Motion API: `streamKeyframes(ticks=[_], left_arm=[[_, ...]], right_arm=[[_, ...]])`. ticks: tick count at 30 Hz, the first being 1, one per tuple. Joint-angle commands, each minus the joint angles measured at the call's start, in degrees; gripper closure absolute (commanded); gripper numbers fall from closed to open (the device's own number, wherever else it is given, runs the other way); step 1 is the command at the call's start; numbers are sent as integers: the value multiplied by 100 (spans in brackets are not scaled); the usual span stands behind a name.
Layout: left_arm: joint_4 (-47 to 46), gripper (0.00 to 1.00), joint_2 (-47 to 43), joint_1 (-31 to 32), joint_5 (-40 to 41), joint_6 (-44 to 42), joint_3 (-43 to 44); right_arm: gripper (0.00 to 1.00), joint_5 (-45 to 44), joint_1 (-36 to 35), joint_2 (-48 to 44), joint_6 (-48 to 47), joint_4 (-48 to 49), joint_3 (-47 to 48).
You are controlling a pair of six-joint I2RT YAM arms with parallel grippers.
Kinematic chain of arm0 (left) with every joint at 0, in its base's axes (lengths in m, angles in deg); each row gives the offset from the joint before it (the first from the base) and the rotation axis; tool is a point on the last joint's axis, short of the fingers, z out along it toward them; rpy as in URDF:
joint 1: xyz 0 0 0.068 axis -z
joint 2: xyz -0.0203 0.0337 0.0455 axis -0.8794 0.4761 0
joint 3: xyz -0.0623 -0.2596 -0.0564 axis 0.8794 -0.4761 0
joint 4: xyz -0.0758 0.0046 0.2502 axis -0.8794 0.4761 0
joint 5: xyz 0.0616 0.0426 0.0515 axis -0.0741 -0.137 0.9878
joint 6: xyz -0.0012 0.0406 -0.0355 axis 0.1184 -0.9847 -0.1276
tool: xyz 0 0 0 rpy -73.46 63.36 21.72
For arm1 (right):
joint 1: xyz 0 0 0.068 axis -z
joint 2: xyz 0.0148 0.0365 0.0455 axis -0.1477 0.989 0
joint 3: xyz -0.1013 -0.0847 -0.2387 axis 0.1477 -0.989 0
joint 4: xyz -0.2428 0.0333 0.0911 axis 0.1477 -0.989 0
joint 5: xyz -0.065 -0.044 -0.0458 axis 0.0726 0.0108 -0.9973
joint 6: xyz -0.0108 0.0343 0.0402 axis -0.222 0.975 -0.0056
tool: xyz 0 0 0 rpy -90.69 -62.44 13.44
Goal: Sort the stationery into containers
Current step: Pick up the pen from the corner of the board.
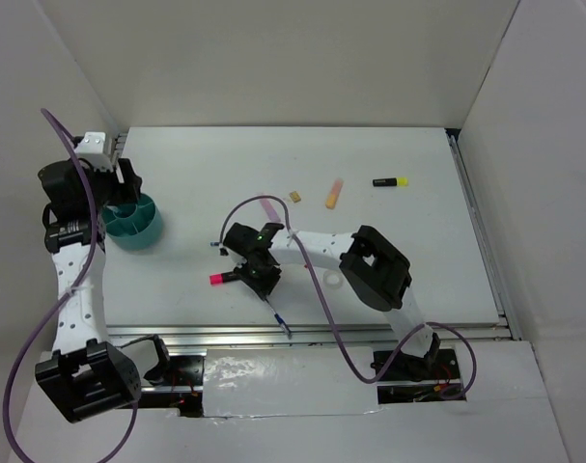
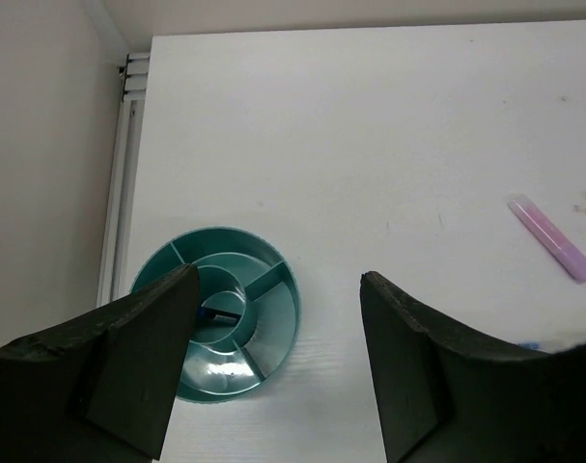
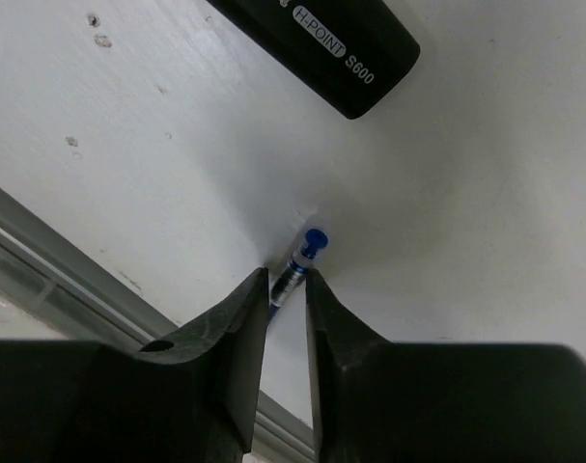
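My right gripper [image 3: 286,280] is closing on the thin blue pen [image 3: 312,241], which lies on the white table; the pen's far end shows near the front edge [image 1: 281,323]. A black marker [image 3: 321,48] with a pink end [image 1: 221,279] lies just beside it. My left gripper [image 2: 278,280] is open and empty, hovering above the round teal cup [image 2: 273,328], also seen at the left in the top view [image 1: 143,231]. The cup has divided compartments, with a small dark item in the middle one. A pink marker [image 1: 270,207], a tan eraser [image 1: 295,196], an orange marker [image 1: 333,193] and a black-yellow marker [image 1: 391,181] lie further back.
A metal rail [image 1: 350,333] runs along the table's front edge, close to the pen and my right fingers. White walls enclose the table at the back and sides. The right arm's purple cable [image 1: 317,289] loops over the table by the gripper.
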Motion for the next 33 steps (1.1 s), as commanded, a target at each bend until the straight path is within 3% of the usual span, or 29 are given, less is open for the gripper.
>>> streamKeyframes(ticks=[1, 5, 9, 11, 15, 22, 26, 29, 33], left_arm=[[-476, 20, -303, 95, -207, -114, -102], [-546, 20, -453, 156, -847, -517, -199], [-407, 24, -725, 533, -1788, -1430, -366], [-266, 23, -1022, 1261, -1886, -2385, -480], [94, 23, -1288, 3139, -1219, -3628, -823], [990, 22, -1060, 4714, -1114, -5094, -709], [729, 23, -1007, 6277, 283, -6351, -1288], [332, 24, -849, 6843, 811, -6714, -1562], [421, 23, -278, 7100, 655, -6828, -1184]], right_arm=[[72, -364, -120, 280, 37, 17, -6], [100, -321, 28, 316, 29, -18, -15], [100, 590, 669, -87, -77, -124, 196], [100, 760, 1107, -316, -68, -246, 440], [100, 1129, 1637, -536, -165, -607, 977], [100, 1779, 2366, -660, -130, -792, 1435], [100, 2315, 2779, -493, 72, -871, 1760], [100, 2535, 2859, -449, 143, -941, 1927], [100, 2781, 2850, -607, 187, -967, 1849]])
